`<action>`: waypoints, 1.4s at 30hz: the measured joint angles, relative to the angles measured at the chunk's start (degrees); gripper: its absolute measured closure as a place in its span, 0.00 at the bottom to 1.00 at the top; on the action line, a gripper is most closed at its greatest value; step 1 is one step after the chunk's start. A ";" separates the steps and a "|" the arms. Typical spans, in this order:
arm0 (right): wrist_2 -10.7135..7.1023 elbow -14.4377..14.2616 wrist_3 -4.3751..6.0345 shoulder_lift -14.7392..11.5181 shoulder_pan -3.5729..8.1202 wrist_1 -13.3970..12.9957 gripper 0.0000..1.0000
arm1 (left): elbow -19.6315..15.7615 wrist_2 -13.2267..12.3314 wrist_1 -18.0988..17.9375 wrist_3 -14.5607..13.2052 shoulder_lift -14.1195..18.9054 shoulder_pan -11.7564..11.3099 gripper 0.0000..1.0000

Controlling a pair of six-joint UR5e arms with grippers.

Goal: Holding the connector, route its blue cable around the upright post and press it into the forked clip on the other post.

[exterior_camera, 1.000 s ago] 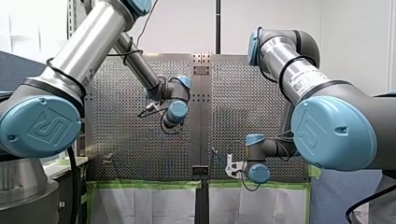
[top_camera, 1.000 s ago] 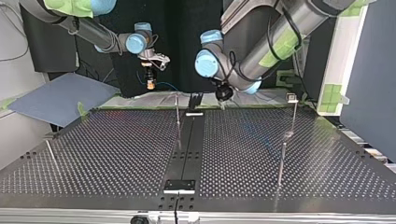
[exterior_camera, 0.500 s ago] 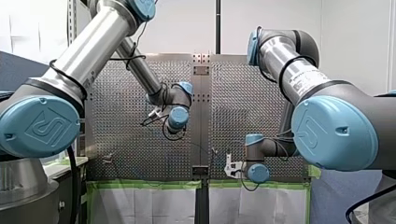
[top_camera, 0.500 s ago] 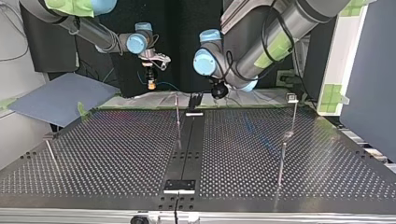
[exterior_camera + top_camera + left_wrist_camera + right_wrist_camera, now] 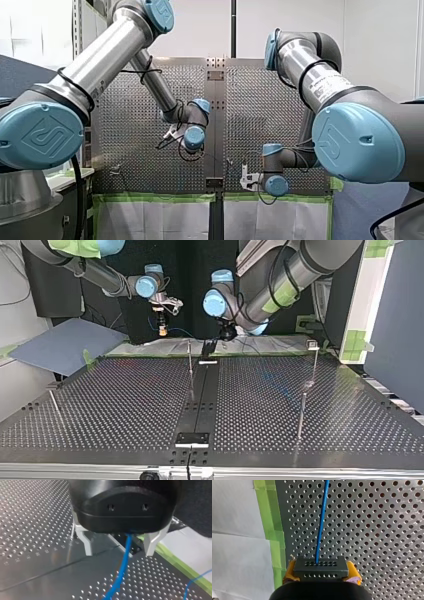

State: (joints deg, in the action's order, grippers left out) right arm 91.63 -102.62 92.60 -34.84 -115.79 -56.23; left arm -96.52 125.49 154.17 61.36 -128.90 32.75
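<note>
Between our right pincer's [image 5: 321,573] yellow pads [image 5: 290,571] the black perforated connector block [image 5: 320,566] sits clamped, its thin blue cable [image 5: 321,522] running straight ahead. Our left pincer [image 5: 119,551], pale fingers [image 5: 86,541] apart astride that cable, has swung closer to the right one, so we judge routing barely begun. Only the top view plainly shows the slim upright metal post [image 5: 190,365] out past both pincers.

the blue cable [image 5: 120,572] vanishes behind the body of my left gripper [image 5: 119,552], and the connector [image 5: 320,567] hides most of the yellow pads [image 5: 289,572] on my right gripper [image 5: 321,574]
</note>
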 joint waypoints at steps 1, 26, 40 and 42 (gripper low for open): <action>-0.01 0.00 -0.01 0.00 -0.01 0.04 1.00 | 0.01 -0.35 -0.10 0.35 -0.02 0.12 0.00; -1.84 0.03 -0.92 0.00 -0.19 0.31 1.00 | 0.72 -5.86 -3.06 8.61 -2.56 1.20 0.00; -5.11 0.67 -3.84 -0.01 -0.18 1.07 1.00 | 0.70 -6.10 -2.00 12.74 -2.59 1.29 0.00; -5.65 0.84 -4.24 -0.01 -0.18 1.24 1.00 | 0.70 -6.10 -1.81 13.24 -2.59 1.29 0.00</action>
State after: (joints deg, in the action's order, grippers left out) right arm 85.98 -101.77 88.36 -34.85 -115.97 -54.98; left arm -95.81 119.39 152.36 74.60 -131.49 34.04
